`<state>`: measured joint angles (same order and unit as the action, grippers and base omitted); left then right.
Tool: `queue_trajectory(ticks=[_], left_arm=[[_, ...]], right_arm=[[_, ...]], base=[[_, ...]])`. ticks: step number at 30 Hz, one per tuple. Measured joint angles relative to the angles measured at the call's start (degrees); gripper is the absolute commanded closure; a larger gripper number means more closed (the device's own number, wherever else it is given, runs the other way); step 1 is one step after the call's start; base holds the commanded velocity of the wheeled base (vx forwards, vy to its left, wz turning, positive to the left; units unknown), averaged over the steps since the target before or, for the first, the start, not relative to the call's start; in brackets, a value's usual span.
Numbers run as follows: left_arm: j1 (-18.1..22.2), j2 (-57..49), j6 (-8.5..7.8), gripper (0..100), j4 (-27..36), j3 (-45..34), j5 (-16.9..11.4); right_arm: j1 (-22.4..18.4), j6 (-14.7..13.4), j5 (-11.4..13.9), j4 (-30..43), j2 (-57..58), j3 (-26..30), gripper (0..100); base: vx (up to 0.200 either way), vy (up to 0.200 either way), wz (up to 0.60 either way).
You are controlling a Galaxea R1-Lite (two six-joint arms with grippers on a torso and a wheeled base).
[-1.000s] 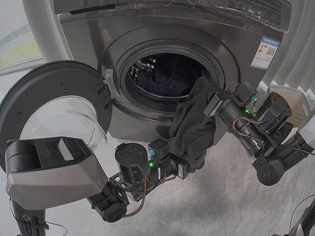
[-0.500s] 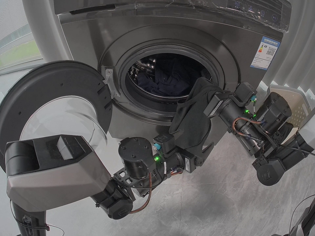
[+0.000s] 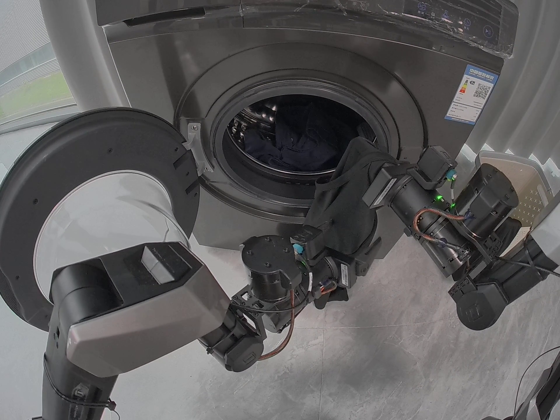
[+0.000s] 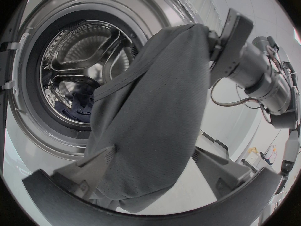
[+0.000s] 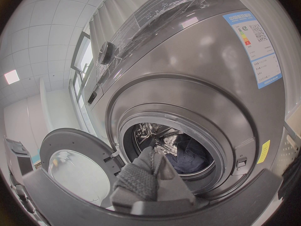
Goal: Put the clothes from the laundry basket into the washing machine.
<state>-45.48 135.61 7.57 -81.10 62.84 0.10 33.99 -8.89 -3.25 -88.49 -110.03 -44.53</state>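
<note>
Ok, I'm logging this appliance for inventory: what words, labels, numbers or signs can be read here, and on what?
"AUX": logo on the washing machine's top left panel.
Energy label on its front, right of the door opening: coloured bars and a code square; print too small to read.
Yellow sticker beside the door opening: unreadable.
Control panel icons under plastic film: too small.

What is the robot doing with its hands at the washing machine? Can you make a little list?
Washer: grey metal front-loading washing machine, round door open
Drum: dark blue clothes inside
Held item: dark grey cloth garment, hanging outside the opening
Right gripper: shut on garment's top
Left gripper: open around garment's lower part
Basket: pale plastic laundry basket, robot's right
</note>
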Motion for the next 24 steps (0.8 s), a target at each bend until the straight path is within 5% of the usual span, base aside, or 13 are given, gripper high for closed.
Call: queue_trajectory(ticks=[11, 24], left_arm=[[1.7, 0.8, -0.46, 100, 0.8, 2.2, 1.7], [3.0, -12.1, -0.68, 100, -3.7, -18.6, 0.9]], right_arm=[[0.0, 0.0, 0.0, 0.0, 0.0, 0.1, 100], [-0.4, 0.0, 0.0, 0.0, 0.0, 0.3, 100]], base=[[0.000, 0.000, 0.00], [0.000, 0.000, 0.00]])
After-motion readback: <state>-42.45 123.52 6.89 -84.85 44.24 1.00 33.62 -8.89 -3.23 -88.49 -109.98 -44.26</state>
